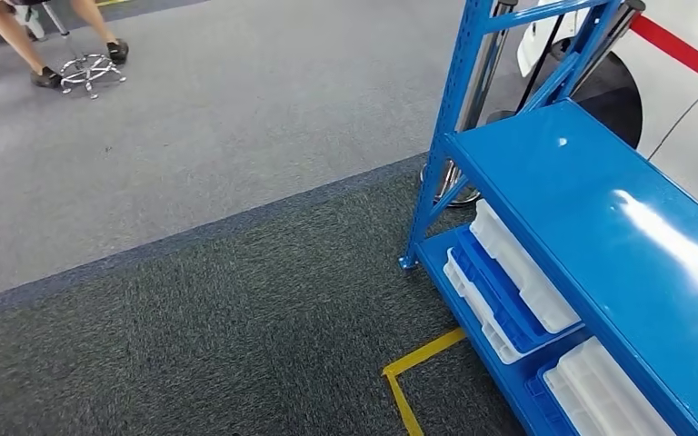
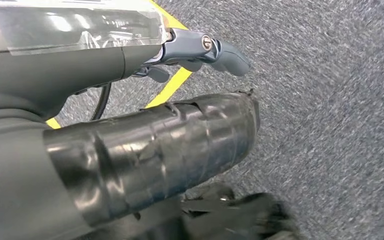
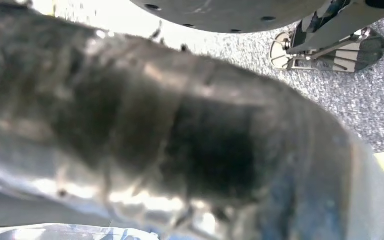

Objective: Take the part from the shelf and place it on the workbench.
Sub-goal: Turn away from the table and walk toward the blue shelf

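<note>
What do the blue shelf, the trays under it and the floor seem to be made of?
The shelf looks like painted metal: glossy blue, bright glare streaks, and punched holes up its post. The trays, white and blue, look like moulded plastic with smooth matte rims. The floor seems to be short-pile carpet, speckled grey, with yellow tape stuck on.

A: How's the light from the head view?
B: Bright and even. The blue shelf (image 1: 591, 209) throws back white glare in a long streak and a small dot. The carpet (image 1: 218, 309) is sharp, its weave clear, with hardly any shadows.
A: And the wrists?
B: The left hand (image 2: 150, 150) shows soft sheen, and the floor beside it is smeared with blur. The right hand (image 3: 180, 135) is badly out of focus, dark in the middle, with blown-out white behind.
</note>
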Action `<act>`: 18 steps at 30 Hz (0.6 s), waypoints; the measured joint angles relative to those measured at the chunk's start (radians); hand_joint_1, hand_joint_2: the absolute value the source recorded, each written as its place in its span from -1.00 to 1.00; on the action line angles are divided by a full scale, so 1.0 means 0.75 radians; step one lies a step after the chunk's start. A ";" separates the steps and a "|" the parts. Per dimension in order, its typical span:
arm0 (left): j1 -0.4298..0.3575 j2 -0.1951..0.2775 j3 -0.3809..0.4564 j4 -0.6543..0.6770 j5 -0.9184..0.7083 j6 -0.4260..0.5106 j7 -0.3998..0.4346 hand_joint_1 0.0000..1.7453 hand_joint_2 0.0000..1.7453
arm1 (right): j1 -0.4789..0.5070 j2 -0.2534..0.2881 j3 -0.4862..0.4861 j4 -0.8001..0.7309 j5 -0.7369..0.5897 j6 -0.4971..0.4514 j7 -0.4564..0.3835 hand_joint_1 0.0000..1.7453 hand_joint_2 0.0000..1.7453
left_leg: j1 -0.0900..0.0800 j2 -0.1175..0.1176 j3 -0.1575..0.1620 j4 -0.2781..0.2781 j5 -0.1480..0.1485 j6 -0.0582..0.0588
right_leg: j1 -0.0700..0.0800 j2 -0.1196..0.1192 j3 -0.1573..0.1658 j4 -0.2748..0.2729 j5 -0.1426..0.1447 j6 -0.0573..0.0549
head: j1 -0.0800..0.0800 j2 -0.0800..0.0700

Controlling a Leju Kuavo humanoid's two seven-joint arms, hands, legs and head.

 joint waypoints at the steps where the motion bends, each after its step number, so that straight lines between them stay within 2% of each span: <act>1: 0.001 0.001 0.000 0.000 0.002 0.000 -0.003 -1.00 -1.00 | 0.001 0.000 0.000 0.001 0.002 0.003 0.005 -1.00 -1.00 | 0.001 -0.003 0.014 -0.046 0.044 0.001 | 0.000 0.019 0.002 0.002 -0.001 0.001 | 0.000 0.000; 2: 0.001 0.002 0.000 0.000 0.002 -0.001 -0.005 -1.00 -1.00 | 0.001 0.000 0.000 0.002 0.006 0.004 0.011 -1.00 -1.00 | 0.003 -0.019 0.045 -0.130 0.102 0.003 | -0.001 0.036 0.003 0.006 -0.003 0.004 | 0.000 0.000; 3: 0.001 0.003 0.001 0.000 0.002 -0.002 -0.007 -1.00 -1.00 | 0.001 0.000 0.000 0.003 0.010 0.005 0.016 -1.00 -1.00 | 0.005 -0.054 0.078 -0.220 0.148 0.006 | -0.001 0.052 0.000 0.012 -0.006 0.009 | 0.000 0.000; 4: 0.001 0.004 0.001 0.000 0.002 -0.003 -0.007 -1.00 -1.00 | 0.000 0.000 0.000 0.004 0.014 0.005 0.020 -1.00 -1.00 | 0.008 -0.087 0.104 -0.291 0.178 0.009 | 0.000 0.068 -0.006 0.020 -0.008 0.015 | 0.001 0.000; 5: 0.002 0.004 0.000 0.000 0.001 -0.004 -0.006 -1.00 -1.00 | -0.001 0.001 0.000 0.005 0.017 0.005 0.022 -1.00 -1.00 | 0.008 -0.115 0.119 -0.334 0.191 0.011 | -0.001 0.081 -0.015 0.027 -0.010 0.023 | 0.001 0.000; 6: 0.002 0.004 0.000 0.000 -0.001 -0.005 -0.004 -1.00 -1.00 | -0.001 0.001 0.001 0.005 0.019 0.005 0.023 -1.00 -1.00 | 0.007 -0.127 0.122 -0.348 0.188 0.015 | -0.003 0.096 -0.022 0.031 -0.009 0.032 | 0.001 0.000; 8: 0.001 0.004 0.000 0.000 -0.003 -0.008 0.002 -1.00 -1.00 | 0.004 0.001 0.001 0.005 0.020 0.004 0.023 -1.00 -1.00 | 0.006 -0.101 0.125 -0.357 0.192 0.027 | -0.008 0.117 -0.030 0.030 -0.006 0.048 | 0.001 0.000; 9: 0.001 0.003 0.000 0.000 -0.005 -0.009 0.005 -1.00 -1.00 | 0.007 0.000 0.001 0.005 0.020 0.004 0.023 -1.00 -1.00 | 0.007 -0.085 0.128 -0.363 0.195 0.036 | -0.006 0.102 -0.035 0.041 -0.013 0.055 | 0.002 0.000; 10: 0.001 0.003 0.000 0.000 -0.007 -0.010 0.008 -1.00 -1.00 | 0.009 0.000 0.001 0.005 0.020 0.003 0.023 -1.00 -1.00 | 0.010 -0.069 0.130 -0.369 0.199 0.044 | -0.005 0.072 -0.048 0.071 -0.033 0.061 | 0.003 0.000; 12: 0.004 0.002 0.000 0.000 -0.011 -0.011 0.014 -1.00 -1.00 | 0.008 0.000 0.001 0.006 0.020 0.002 0.023 -1.00 -1.00 | 0.010 -0.032 0.133 -0.374 0.200 0.054 | -0.003 -0.004 -0.117 0.213 -0.113 0.072 | 0.006 0.000; 13: 0.006 0.002 0.000 0.000 -0.012 -0.011 0.016 -1.00 -1.00 | 0.007 0.000 0.001 0.006 0.019 0.002 0.023 -1.00 -1.00 | 0.008 -0.013 0.133 -0.374 0.198 0.056 | -0.005 -0.023 -0.163 0.305 -0.154 0.077 | 0.006 0.000; 14: 0.009 0.003 0.000 0.000 -0.011 -0.012 0.018 -1.00 -1.00 | 0.007 0.000 0.001 0.006 0.019 0.002 0.023 -1.00 -1.00 | 0.007 0.008 0.134 -0.374 0.196 0.057 | -0.007 -0.033 -0.201 0.378 -0.179 0.080 | 0.006 0.000; 15: 0.010 0.003 0.000 0.000 -0.011 -0.012 0.019 -1.00 -1.00 | 0.009 0.000 0.001 0.006 0.018 0.002 0.024 -1.00 -1.00 | 0.007 0.026 0.135 -0.374 0.194 0.057 | -0.008 -0.038 -0.217 0.408 -0.177 0.081 | 0.005 0.000; 16: 0.010 0.003 0.000 0.000 -0.011 -0.012 0.020 -1.00 -1.00 | 0.011 0.000 0.001 0.005 0.017 0.002 0.024 -1.00 -1.00 | 0.007 0.043 0.138 -0.374 0.191 0.056 | -0.009 -0.043 -0.205 0.386 -0.150 0.081 | 0.006 0.000; 17: 0.009 0.003 0.000 0.000 -0.011 -0.013 0.020 -1.00 -1.00 | 0.013 0.000 0.001 0.005 0.017 0.002 0.025 -1.00 -1.00 | 0.007 0.058 0.143 -0.374 0.187 0.053 | -0.008 -0.052 -0.167 0.314 -0.104 0.078 | 0.006 0.000; 18: 0.008 0.002 0.000 0.000 -0.011 -0.013 0.021 -1.00 -1.00 | 0.014 -0.001 0.001 0.005 0.016 0.002 0.026 -1.00 -1.00 | 0.006 0.070 0.150 -0.374 0.183 0.050 | -0.006 -0.075 -0.114 0.215 -0.057 0.072 | 0.006 0.000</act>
